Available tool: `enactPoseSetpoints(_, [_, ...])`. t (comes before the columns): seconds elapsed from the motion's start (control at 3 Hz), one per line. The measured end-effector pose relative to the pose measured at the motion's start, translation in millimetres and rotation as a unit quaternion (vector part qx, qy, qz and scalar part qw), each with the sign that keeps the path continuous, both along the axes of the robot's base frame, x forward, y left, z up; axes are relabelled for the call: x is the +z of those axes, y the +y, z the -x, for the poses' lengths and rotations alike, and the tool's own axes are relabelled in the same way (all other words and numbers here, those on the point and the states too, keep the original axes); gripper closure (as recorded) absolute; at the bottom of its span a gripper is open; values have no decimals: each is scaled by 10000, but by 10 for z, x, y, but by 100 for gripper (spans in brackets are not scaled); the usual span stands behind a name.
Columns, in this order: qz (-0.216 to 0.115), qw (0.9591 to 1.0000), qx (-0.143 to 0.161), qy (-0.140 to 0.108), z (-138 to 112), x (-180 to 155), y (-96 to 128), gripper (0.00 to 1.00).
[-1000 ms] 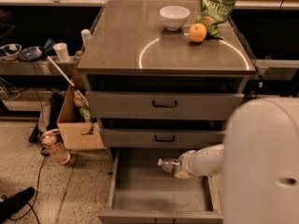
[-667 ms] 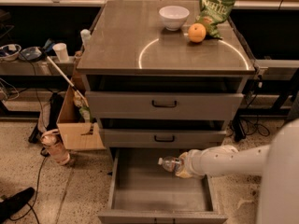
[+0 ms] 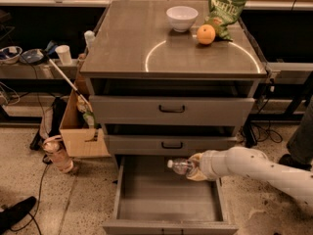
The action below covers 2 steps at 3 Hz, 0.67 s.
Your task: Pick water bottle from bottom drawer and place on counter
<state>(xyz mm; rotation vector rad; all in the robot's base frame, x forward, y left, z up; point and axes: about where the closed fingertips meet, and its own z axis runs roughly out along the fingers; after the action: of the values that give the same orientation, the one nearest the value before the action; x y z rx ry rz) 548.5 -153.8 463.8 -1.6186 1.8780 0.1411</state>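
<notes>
Over the back right corner of the bottom drawer, the gripper is closed round the water bottle, which lies sideways, cap leftward, just below the middle drawer. Lifting straight up could knock the bottle against that drawer front and loosen the hold. On the surface, a bowl, an orange and a chip bag crowd the far right corner, so the near edge looks safer.

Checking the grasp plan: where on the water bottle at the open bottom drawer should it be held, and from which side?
Grip the water bottle round its body, from the right. It lies sideways, cap pointing left, so its base end faces the arm. The pincer is there, closed on that end, over the bottom drawer.
</notes>
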Motion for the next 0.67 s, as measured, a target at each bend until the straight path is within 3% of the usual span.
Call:
enactPoseSetpoints(0.33, [-159,9994,264,-134,19,153,-37,100])
enactPoseSetpoints(0.67, [-161,9994,261,-132,19,151,-35,100])
